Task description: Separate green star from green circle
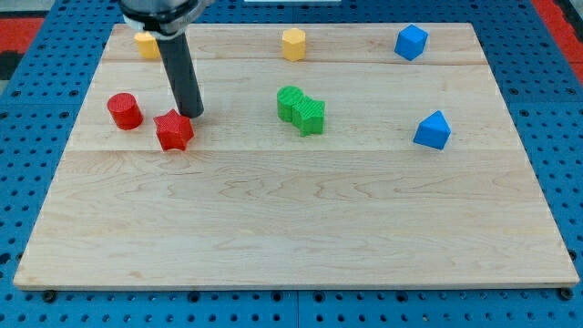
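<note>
Green pair touching mid-tabletop, my tip [193,115] parked far off by the red star.

Green circle [290,103] and green star [311,116] sit pressed together, star toward the view's right and bottom. The tool is a plain rod, no jaws to open or close; its tip is just beside the red star [173,131], at its upper right, well apart from the greens. Red cylinder [124,110] left of that. Yellow blocks [147,45] [292,44] and blue blocks [411,42] [432,130] along the tabletop [291,228] top and right.

No readable text — none anywhere
</note>
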Motion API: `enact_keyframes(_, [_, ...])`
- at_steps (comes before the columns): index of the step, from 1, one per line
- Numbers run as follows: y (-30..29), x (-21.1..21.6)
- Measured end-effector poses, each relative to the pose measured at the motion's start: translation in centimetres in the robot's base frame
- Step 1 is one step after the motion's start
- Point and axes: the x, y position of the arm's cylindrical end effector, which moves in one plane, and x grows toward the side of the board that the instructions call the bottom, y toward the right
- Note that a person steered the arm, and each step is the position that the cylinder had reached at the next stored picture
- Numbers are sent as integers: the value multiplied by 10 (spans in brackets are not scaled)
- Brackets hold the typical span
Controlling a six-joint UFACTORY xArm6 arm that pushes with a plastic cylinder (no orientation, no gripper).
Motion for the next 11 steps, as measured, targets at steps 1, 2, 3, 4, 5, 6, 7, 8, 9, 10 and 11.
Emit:
enact_keyframes(1, [-19,26])
enact_keyframes(2, [-18,93])
enact_keyframes(3, [-27,141])
enact_keyframes(4, [-25,144])
enact_keyframes(5, [9,86])
enact_keyframes(6, [56,41])
enact_keyframes(7, [122,21])
enact_keyframes(8, [155,-2])
enact_keyframes(9, [193,6])
enact_keyframes(10, [191,62])
enact_keyframes(11, [205,103])
